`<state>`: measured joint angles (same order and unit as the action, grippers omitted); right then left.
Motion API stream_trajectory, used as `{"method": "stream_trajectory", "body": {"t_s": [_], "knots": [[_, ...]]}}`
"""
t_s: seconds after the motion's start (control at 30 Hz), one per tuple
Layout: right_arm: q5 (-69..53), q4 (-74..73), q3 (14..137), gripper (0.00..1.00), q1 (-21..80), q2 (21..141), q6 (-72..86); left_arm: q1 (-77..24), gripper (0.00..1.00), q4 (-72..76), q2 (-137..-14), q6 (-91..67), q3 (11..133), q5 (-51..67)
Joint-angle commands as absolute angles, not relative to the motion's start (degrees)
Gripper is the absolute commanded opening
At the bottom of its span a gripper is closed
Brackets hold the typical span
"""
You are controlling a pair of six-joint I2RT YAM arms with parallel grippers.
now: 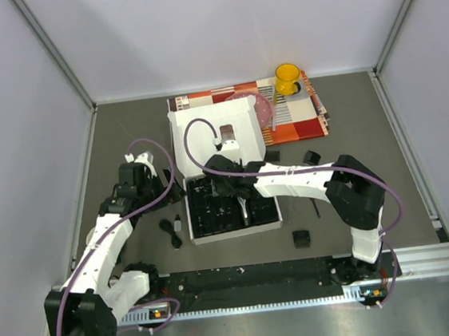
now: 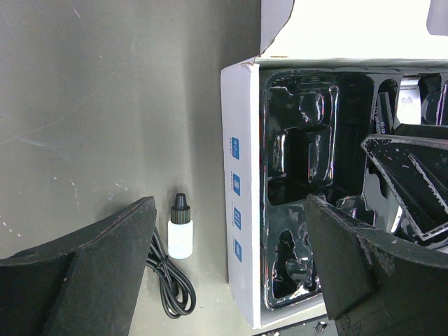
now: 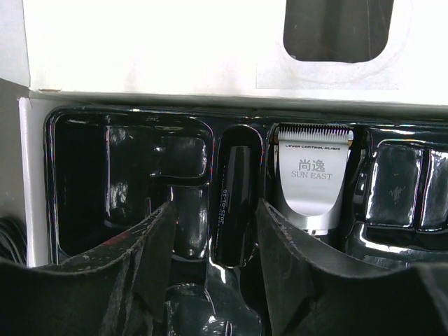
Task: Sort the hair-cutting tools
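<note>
The black-and-silver clipper (image 3: 311, 175) lies in the black moulded tray (image 3: 126, 175) of the white box (image 1: 235, 233). Beside it a slim black piece (image 3: 232, 203) rests in a narrow slot. My right gripper (image 3: 215, 206) hangs low over that slot, open, with its fingers either side of the piece and a gap on each side. My left gripper (image 2: 231, 203) hovers wide open over the box's left wall, holding nothing. A coiled black cord (image 2: 171, 280) lies on the table left of the box. Black guard combs (image 1: 302, 238) (image 1: 312, 157) and a thin stick (image 1: 315, 206) lie to the right.
A small white bottle with a black cap (image 2: 180, 227) stands next to the cord. The box lid (image 1: 221, 132) stands raised behind the tray. A yellow cup (image 1: 287, 78) sits on a patterned mat (image 1: 300, 120) at the back.
</note>
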<state>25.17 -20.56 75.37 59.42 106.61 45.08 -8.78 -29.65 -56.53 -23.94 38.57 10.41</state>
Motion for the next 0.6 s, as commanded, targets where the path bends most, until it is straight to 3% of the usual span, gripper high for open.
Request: {"method": "stream_trajectory", "body": {"t_s": [0.0, 0.13, 0.27, 0.57], "knots": [[25.31, -20.83, 75.76, 0.50, 60.03, 106.09, 44.65, -8.88, 0.92, -28.39, -56.69, -23.73, 40.87, 10.28], [26.19, -20.92, 75.59, 0.46, 59.94, 104.59, 44.39, -8.96, 0.92, -28.39, -56.78, -23.64, 40.87, 10.20], [27.60, -21.53, 74.97, 0.28, 59.94, 101.96, 43.68, -8.96, 0.92, -28.39, -56.78, -23.64, 40.78, 10.11], [25.49, -21.71, 74.44, 0.19, 59.94, 103.88, 41.84, -8.96, 0.92, -28.39, -56.87, -23.55, 40.87, 10.20]]}}
